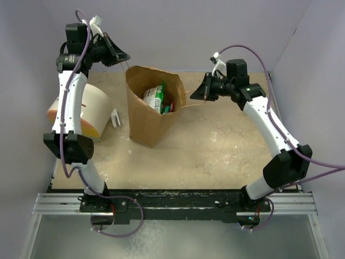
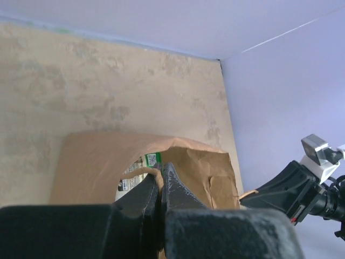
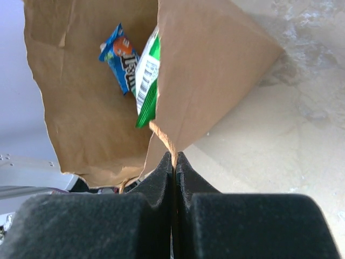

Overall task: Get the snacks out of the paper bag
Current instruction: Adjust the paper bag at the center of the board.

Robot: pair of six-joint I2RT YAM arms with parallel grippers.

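1. Left claw (image 1: 119,56) is pinched tight on a thin handle (image 2: 152,172) of the paper bag (image 1: 144,121). The bag's mouth sits just under its tips.
2. My right claw (image 1: 195,95) is clenched too, on the other handle (image 3: 161,137). The bag's wall is right in front of its tips.
3. So the bag stands on the table (image 1: 215,145) between my two claws, with its mouth held wide.
4. What could go wrong: the handles look like thin twisted paper. If I pull the claws apart too hard, I think one could rip off.
5. Both claws are busy, so neither can reach in. If I let one go, that side may flop in and hide the snacks.
6. If I lift too high, the bag could tip and spill.
7. The bag is tall, brown and creased. Inside, past my right claw's tips, I see a green-white packet (image 3: 146,81) touching a small blue packet (image 3: 119,56).
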